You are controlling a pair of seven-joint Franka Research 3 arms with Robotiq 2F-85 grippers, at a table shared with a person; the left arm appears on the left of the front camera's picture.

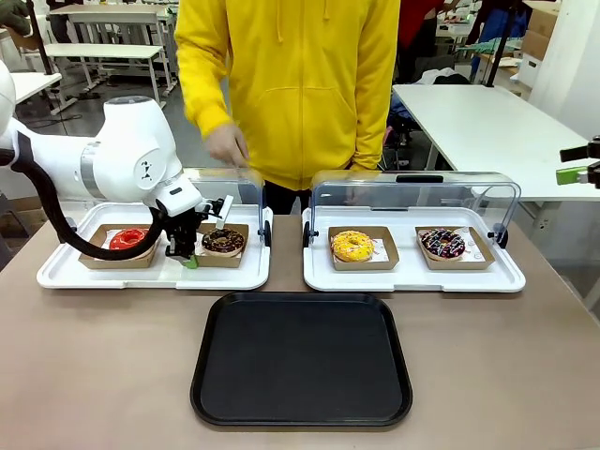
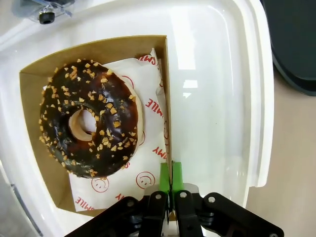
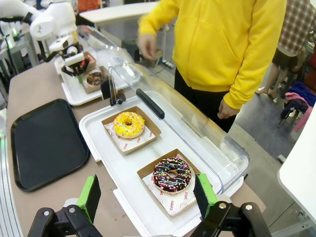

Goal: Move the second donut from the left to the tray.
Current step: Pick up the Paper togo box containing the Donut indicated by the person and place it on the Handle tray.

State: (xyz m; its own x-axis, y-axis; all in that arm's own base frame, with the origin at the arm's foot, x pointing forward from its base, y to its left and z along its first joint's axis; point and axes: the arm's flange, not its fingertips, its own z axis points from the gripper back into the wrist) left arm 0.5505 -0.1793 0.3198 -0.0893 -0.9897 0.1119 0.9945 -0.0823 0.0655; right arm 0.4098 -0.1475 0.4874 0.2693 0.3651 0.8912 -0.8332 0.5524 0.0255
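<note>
The left tool [image 2: 170, 172] is closed narrowly on one side wall of the small cardboard tray [image 2: 98, 47] that carries the chocolate crumb-topped donut [image 2: 116, 123], second from the left. Gripping the card rather than the icing presumably lets the donut travel unmarked. The donut sits in the left white tray [image 1: 150, 274], not yet on the black tray [image 1: 300, 361], which lies on the counter [image 1: 94, 375] just in front of both white trays, probably to shorten the carry. The right tool [image 3: 148, 197] stands wide and holds nothing, apart from the work and facing the right white tray [image 1: 412, 278]. Both clear lids [image 1: 412, 192] are raised, which gives access. A person's hand [image 1: 226, 145] hangs just above the left lid. Count: four donuts, each in its own cardboard tray; two white trays; one black tray; two tools.
</note>
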